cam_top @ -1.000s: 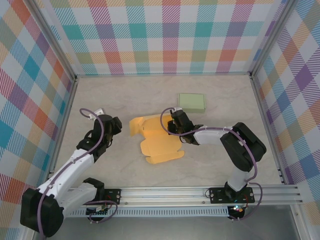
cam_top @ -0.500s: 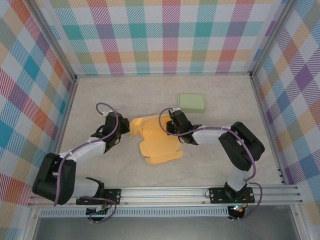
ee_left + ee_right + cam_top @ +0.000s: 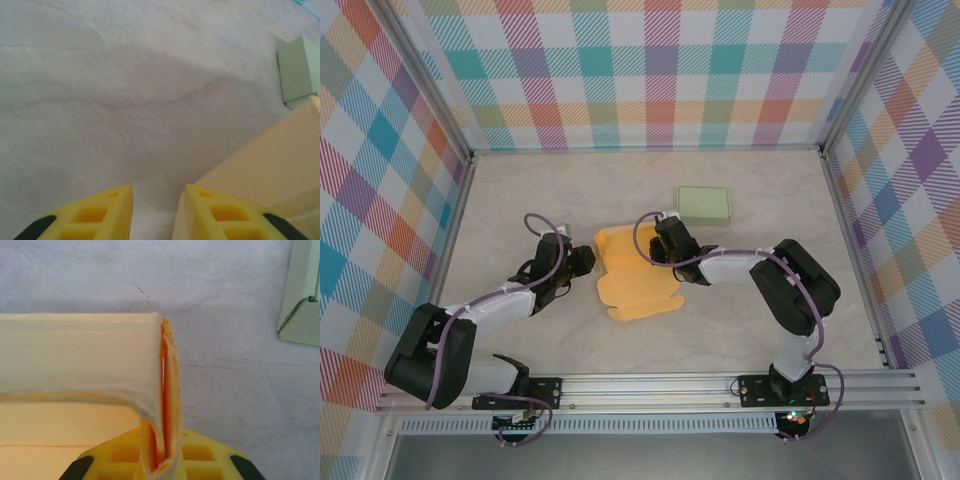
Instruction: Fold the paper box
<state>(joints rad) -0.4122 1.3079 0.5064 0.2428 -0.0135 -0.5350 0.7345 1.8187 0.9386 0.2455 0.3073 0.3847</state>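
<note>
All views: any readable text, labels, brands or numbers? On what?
None readable.
The yellow paper box is blank.
The green box is blank.
The plaid walls and the table carry no print.
The circuit boards at the front rail are too small to read.

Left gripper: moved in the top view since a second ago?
Yes. The left gripper has swung right, to the left edge of the flat yellow paper box, closer to the fixed pale green cardboard box.
</note>
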